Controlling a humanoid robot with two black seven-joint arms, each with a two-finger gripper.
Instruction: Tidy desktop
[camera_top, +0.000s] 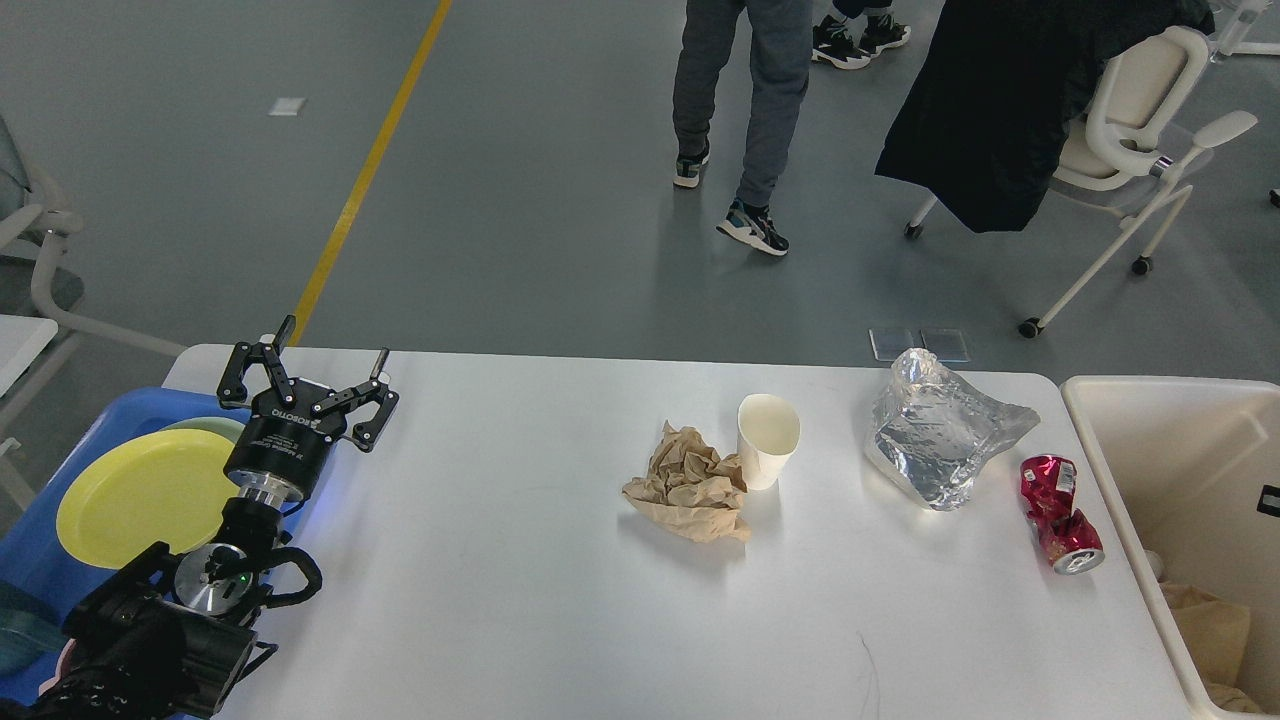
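Littered white desktop (520, 600), grey floor (550, 200)

A crumpled brown paper (690, 485) is seen touching a paper cup (767, 440) at its 3 o'clock; a crushed red can (1058, 513) lies farther toward 3 o'clock.

Bright, even overhead light fills a sharp, clear picture. The large white matte tabletop (520, 600) shows only faint, soft shadows beneath the crumpled brown paper (690, 485) and white paper cup (767, 440) near its middle. Glare glints off the crinkled silver foil bag (935, 440) toward its far right corner.
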